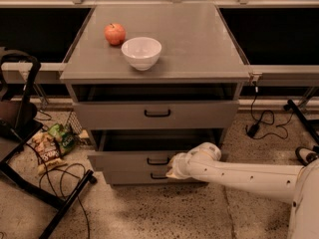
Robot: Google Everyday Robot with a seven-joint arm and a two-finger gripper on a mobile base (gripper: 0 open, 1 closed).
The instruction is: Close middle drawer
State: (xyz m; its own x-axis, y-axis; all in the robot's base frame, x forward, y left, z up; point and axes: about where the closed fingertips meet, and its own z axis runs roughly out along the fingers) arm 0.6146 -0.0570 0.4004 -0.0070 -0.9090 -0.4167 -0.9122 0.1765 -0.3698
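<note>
1 gripper (173, 168), low, pressed against middle drawer (124, 160) front, just R of its handle (157, 161); open or shut: can't tell. Drawer sticks out partway. Step, prob.: pushing it in. Next: straight, level push till flush w/ cabinet (199, 49). Behind, on top: bowl (141, 52), apple (114, 34).

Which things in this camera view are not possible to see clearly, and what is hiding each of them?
- Inside of the middle drawer: camera view, dark, shadowed by the upper drawer.
- Pincer at the middle drawer's front, right of its handle: contact not visible, the wrist covers it.
- Lowest drawer: right part covered by the arm.
- Robot body: cut off by the right and bottom edges.
</note>
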